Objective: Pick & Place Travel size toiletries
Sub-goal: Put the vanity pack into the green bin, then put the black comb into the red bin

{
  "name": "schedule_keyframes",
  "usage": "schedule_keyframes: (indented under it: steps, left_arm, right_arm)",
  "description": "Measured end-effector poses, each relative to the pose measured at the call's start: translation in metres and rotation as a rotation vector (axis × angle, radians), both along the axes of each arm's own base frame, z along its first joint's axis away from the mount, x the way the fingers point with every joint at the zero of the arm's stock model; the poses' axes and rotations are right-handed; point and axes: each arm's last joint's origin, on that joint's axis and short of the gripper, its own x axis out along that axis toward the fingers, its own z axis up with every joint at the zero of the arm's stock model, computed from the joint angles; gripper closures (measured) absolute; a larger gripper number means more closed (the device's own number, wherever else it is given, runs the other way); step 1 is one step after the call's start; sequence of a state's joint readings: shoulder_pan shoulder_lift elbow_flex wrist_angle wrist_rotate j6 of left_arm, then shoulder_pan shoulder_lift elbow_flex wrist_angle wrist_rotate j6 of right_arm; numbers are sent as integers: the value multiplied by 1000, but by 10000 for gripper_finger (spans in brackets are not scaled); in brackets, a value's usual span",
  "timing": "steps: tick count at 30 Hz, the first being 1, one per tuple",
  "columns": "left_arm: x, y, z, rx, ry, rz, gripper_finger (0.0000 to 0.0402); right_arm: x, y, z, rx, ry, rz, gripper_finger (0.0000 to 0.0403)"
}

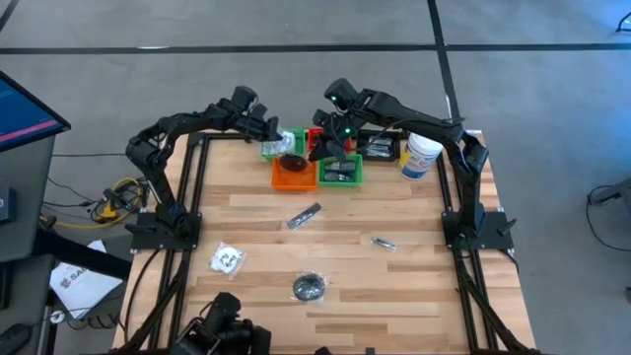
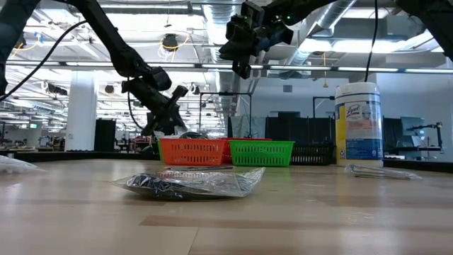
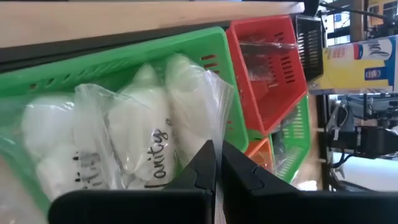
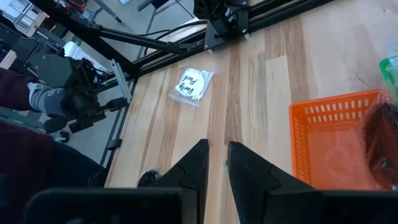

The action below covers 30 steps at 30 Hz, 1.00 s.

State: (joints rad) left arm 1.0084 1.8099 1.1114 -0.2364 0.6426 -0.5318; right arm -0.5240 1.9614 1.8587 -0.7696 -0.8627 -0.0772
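Note:
My left gripper is down at the far green tray and shut on a clear packet with white contents that lies in it. My right gripper hangs raised over the trays, slightly open and holding nothing. A silvery sachet, a slim tube, another clear packet and black round pieces in plastic lie flat on the table. A dark oval rests in the orange tray. My left gripper pinches the packet's clear plastic edge between its two fingers, which slant down into the far green tray. One layer or several, I cannot tell. The packet's white bulk rests in the tray, and the plastic is slack.
An orange tray, a near green tray, a red tray and a black tray cluster at the table's far middle. A tall white canister stands to their right. A person's sleeve shows beyond the near-left edge.

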Motion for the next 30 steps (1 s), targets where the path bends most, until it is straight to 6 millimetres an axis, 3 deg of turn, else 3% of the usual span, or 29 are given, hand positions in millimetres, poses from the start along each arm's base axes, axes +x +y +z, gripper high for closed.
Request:
schedule_keyframes:
  steps: [16,22,30]
  left_arm:
    - [3,-3,-1,34,43,-1,399]
    - [2,-3,0,51,59,10,369]
    - [-8,-7,36,195,73,68,306]
  right_arm:
    - [0,-1,-1,-21,12,-20,349]
    - [0,-1,-1,-20,12,-20,349]
    - [0,-1,-1,-20,12,-20,349]
